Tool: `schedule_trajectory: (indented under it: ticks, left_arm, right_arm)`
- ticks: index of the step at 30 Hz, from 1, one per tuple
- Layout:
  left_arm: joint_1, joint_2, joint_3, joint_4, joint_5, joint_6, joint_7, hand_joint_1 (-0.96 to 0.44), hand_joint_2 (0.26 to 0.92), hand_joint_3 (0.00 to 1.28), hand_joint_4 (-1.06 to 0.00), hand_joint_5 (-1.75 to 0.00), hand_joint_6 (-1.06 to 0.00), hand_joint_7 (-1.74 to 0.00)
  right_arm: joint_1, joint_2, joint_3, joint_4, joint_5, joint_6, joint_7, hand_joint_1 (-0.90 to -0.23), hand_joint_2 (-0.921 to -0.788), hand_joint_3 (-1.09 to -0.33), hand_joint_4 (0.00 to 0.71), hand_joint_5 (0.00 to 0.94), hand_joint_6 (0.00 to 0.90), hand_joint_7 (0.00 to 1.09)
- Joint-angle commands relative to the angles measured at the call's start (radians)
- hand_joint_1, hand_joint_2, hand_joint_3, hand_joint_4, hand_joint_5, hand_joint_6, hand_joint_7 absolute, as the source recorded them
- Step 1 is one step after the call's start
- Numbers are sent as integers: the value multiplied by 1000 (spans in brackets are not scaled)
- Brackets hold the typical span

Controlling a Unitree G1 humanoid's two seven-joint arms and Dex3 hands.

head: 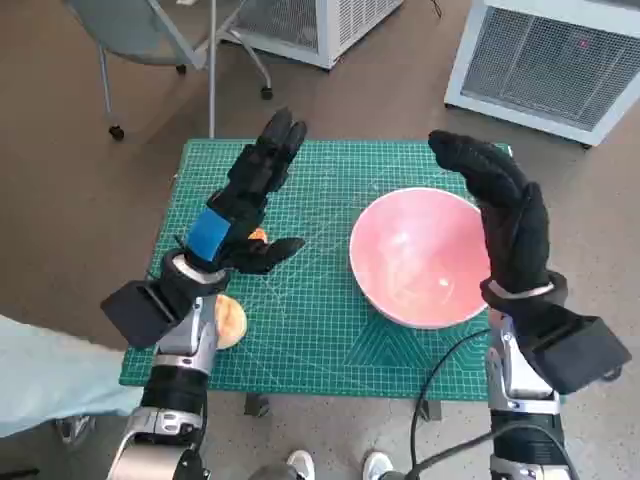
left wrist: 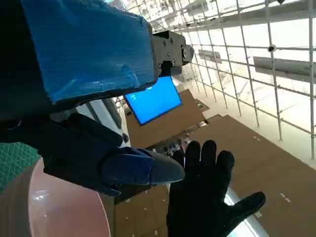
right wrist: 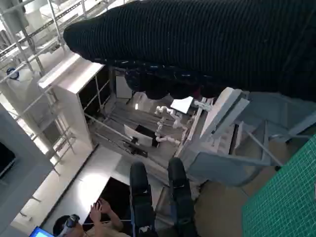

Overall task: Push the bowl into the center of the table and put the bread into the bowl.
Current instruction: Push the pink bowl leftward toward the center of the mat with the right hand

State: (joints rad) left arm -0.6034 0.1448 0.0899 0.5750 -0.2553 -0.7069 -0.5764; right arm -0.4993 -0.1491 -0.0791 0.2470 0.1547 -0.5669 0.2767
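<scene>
The pink bowl (head: pixel 420 255) stands empty on the right half of the green mat (head: pixel 300 330); its rim also shows in the left wrist view (left wrist: pixel 54 212). My right hand (head: pixel 500 210) is raised flat along the bowl's right rim with its fingers stretched out and holding nothing; whether it touches the bowl is unclear. My left hand (head: pixel 245 200) hovers over the mat's left half, fingers spread and empty. A round tan bread (head: pixel 232 322) lies near the mat's front left edge, half hidden by my left forearm. A small orange bit (head: pixel 258 236) peeks out behind the left hand.
A wheeled chair (head: pixel 150 30) and white grilled units (head: pixel 550 60) stand on the floor beyond the table. A black cable (head: pixel 440 380) hangs off the front edge. A person's pale blue sleeve (head: pixel 50 380) is at the lower left, and shoes (head: pixel 300 465) at the bottom.
</scene>
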Motion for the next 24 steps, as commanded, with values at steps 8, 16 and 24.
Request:
schedule_trajectory:
  ticks: [8, 16, 24]
  left_arm:
    - [-13, -5, 2, 3, -7, -8, -3, -594, 921, 292, 1, 1, -41, -17]
    - [-13, -5, 2, 6, -7, -9, -2, -596, 921, 291, 0, 0, -46, -20]
    - [-11, -6, 1, 0, -5, -5, 2, -598, 921, 293, -1, 0, -47, -20]
  right_arm:
    - [9, -2, -5, 14, 14, 7, 10, -728, -921, -757, 125, 1, -1, 426]
    - [11, -4, -6, 15, 17, 7, 14, -728, -921, -757, 124, 0, -1, 426]
    - [17, -15, -19, 16, 23, 5, 20, -727, -921, -757, 127, 1, -1, 428]
